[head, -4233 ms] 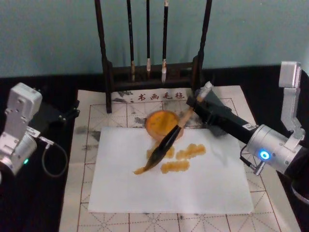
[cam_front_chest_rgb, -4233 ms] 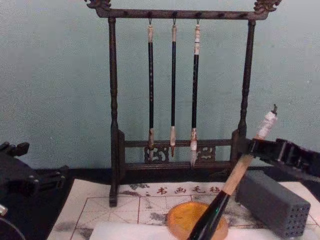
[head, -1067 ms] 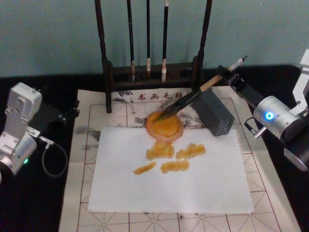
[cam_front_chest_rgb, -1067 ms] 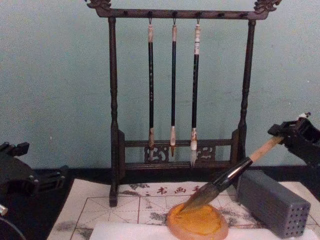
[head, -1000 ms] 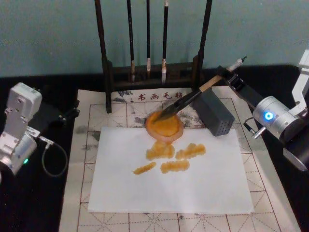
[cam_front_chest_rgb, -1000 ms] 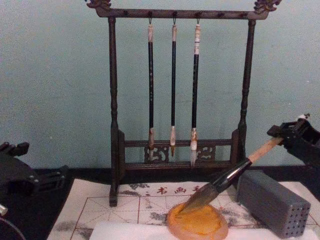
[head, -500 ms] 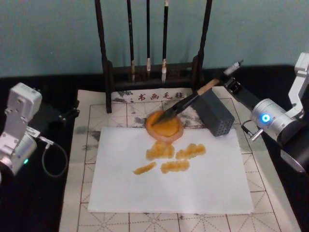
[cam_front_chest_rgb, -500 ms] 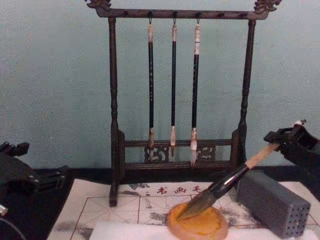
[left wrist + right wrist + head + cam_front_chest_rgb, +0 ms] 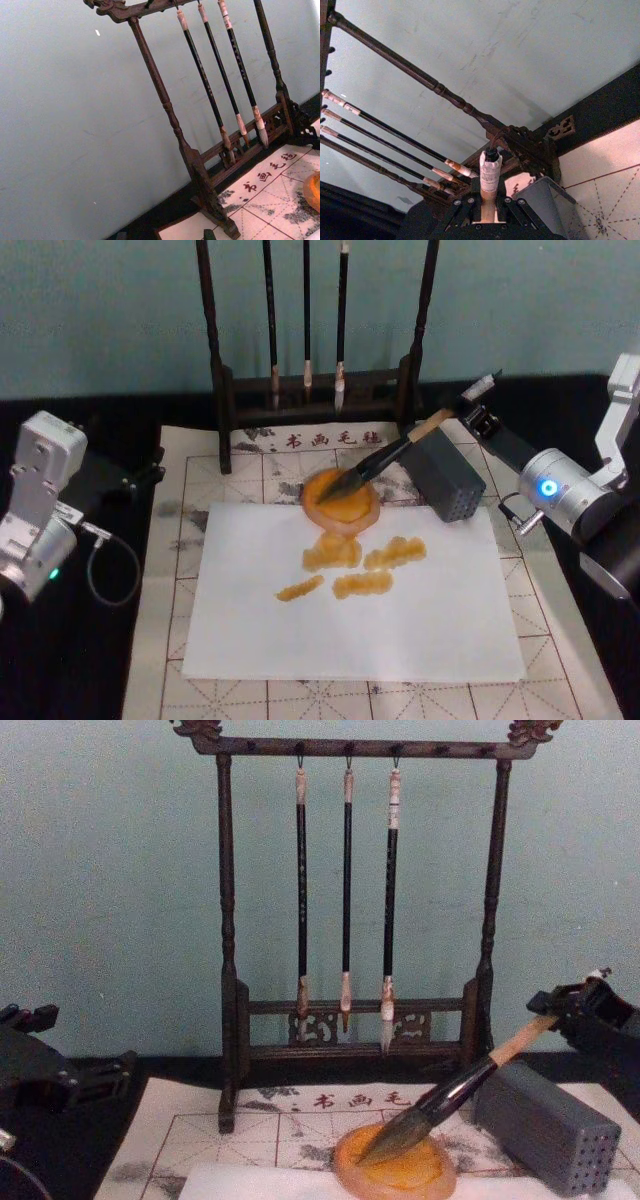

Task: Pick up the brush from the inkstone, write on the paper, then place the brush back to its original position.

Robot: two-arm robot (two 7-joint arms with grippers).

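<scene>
Brush [image 9: 385, 454] lowered into inkstone [image 9: 341, 511]; right pincer [image 9: 469, 419] clamps it; left pincer [image 9: 150, 472] parked; mat [image 9: 330, 439]: 书画毛毡.

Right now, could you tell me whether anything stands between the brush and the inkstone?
Nothing visible does. The right end effector holds the brush, its tuft tip at the inkstone. The grey block lies below the handle, off that path. The left end effector idles far left.

Brush [image 9: 388, 452] now down on inkstone [image 9: 343, 512]
</scene>
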